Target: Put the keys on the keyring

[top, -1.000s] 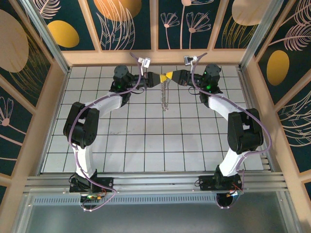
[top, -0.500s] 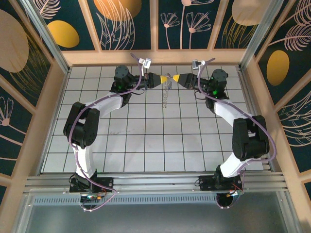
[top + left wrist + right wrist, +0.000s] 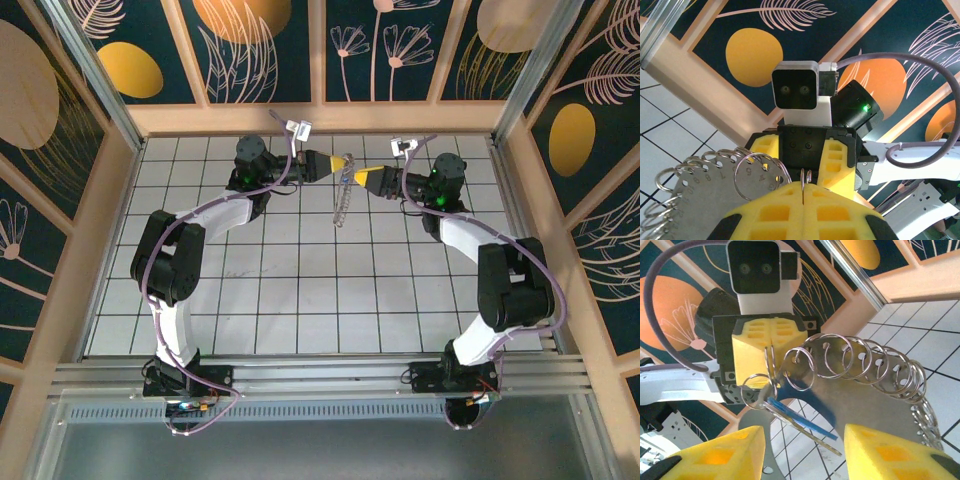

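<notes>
Two hands meet above the far middle of the table (image 3: 300, 290). On the left, the left hand (image 3: 343, 161) is clamped shut on a thin wire loop at the rim of the keyring (image 3: 342, 200), which is thus hung in the air between the arms. It is judged to be held this way so that its rim is presented to the other hand. In the left wrist view the closed pads (image 3: 775, 210) are seen pinching that loop, with the numbered plate and its fan of split rings to one side. One small ring (image 3: 757, 387) beside the pinch carries two keys (image 3: 800, 422), a blue one and a silvery one side by side. The other rings look bare. On the right, the right hand (image 3: 360, 178) is held just beside the keyring, jaws apart and nothing gripped. The keys are judged to be threaded already.
</notes>
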